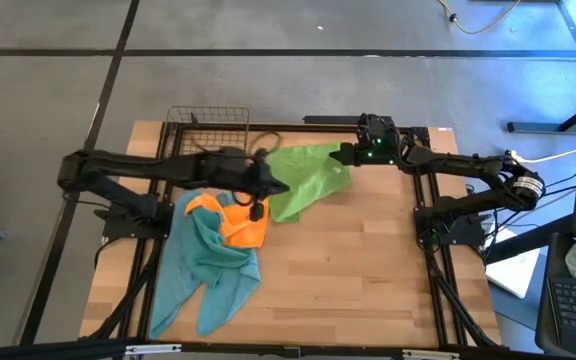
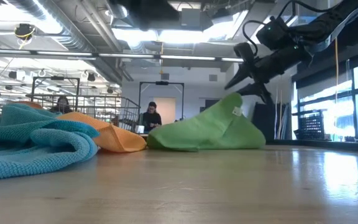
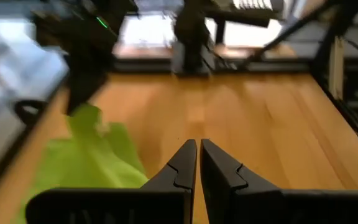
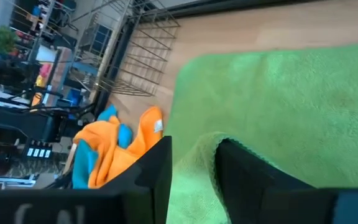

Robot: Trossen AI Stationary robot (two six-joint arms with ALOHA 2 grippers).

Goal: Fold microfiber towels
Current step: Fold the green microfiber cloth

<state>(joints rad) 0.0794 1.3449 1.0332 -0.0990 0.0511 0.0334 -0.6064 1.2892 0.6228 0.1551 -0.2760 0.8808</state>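
A lime green towel (image 1: 308,180) lies bunched at the table's far middle, one fold standing up in a peak (image 2: 231,99). My right gripper (image 1: 340,157) hangs open just over that peak, at the towel's far right corner, and the fold rises between its fingers (image 4: 194,149). An orange towel (image 1: 240,225) lies crumpled against a teal towel (image 1: 208,265) at the near left. My left gripper (image 1: 286,188) is shut on nothing. It hovers over the green towel's left edge, above the orange one. My right gripper comes slanting down from the table's right side, with a raised fold of the green towel (image 4: 199,163) between its open fingers. I cannot tell whether the fingers touch the fold. The towel rests on the table.
A wire basket (image 1: 208,125) stands at the far left edge. Bare wood (image 1: 368,270) spreads over the near right half of the table. In the room beyond, a person (image 2: 151,116) is at a desk.
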